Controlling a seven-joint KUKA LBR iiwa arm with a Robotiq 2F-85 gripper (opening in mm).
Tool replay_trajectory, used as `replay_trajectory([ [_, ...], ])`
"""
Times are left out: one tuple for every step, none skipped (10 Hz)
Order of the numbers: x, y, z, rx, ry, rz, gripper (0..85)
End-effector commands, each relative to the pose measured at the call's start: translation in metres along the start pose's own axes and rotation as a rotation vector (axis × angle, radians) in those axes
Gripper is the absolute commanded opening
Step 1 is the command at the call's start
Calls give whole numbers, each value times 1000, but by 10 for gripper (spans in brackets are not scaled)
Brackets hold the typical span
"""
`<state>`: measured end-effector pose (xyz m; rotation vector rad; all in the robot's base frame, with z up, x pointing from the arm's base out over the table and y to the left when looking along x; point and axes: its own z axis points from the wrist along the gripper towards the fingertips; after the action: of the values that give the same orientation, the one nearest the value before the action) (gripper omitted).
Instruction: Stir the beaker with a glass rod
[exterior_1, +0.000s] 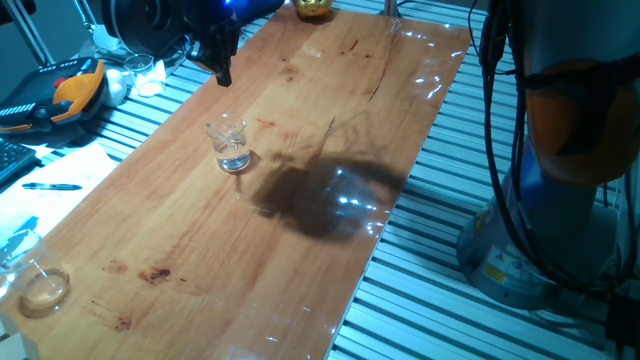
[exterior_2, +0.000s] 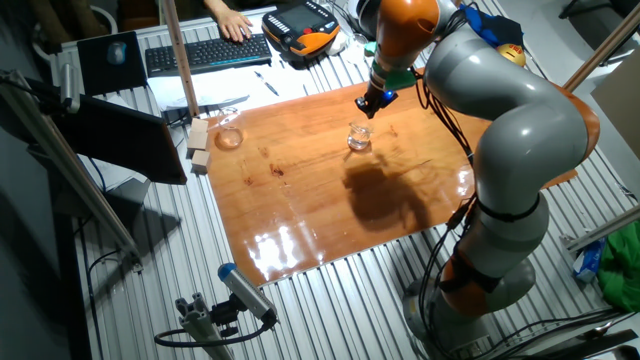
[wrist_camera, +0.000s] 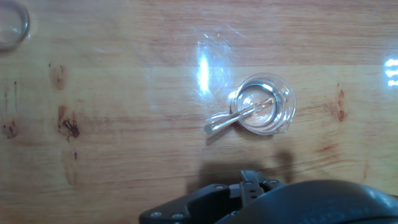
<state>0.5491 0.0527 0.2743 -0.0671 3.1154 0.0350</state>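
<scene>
The beaker (exterior_1: 230, 145) is a small clear glass that stands upright on the wooden board, with a little clear liquid in it. It also shows in the other fixed view as the beaker (exterior_2: 358, 138), and from above in the hand view as the beaker (wrist_camera: 264, 104). The glass rod (wrist_camera: 239, 114) leans inside the beaker, its upper end sticking out over the rim to the left. My gripper (exterior_1: 222, 70) hangs above and behind the beaker, apart from both; in the other fixed view the gripper (exterior_2: 368, 104) is just as clear of them. Its dark fingers hold nothing, and they are fully shut.
A larger glass beaker (exterior_1: 42, 290) sits near one end of the board, also visible in the other two views. Wooden blocks (exterior_2: 198, 148) lie at the board's edge. A keyboard (exterior_2: 205, 50) and an orange-black pendant (exterior_2: 305, 28) lie beyond it.
</scene>
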Motion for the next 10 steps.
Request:
replay_trajectory([
  [0, 0, 0, 0, 0, 0, 0],
  [0, 0, 0, 1, 0, 0, 0],
  [0, -1, 0, 3, 0, 0, 0],
  [0, -1, 0, 3, 0, 1, 0],
  [0, -1, 0, 3, 2, 1, 0],
  [0, -1, 0, 4, 2, 1, 0],
  [0, -1, 0, 6, -1, 1, 0],
  [0, -1, 0, 11, -3, 0, 0],
  [0, -1, 0, 12, -4, -2, 0],
  [0, -1, 0, 14, -4, -2, 0],
])
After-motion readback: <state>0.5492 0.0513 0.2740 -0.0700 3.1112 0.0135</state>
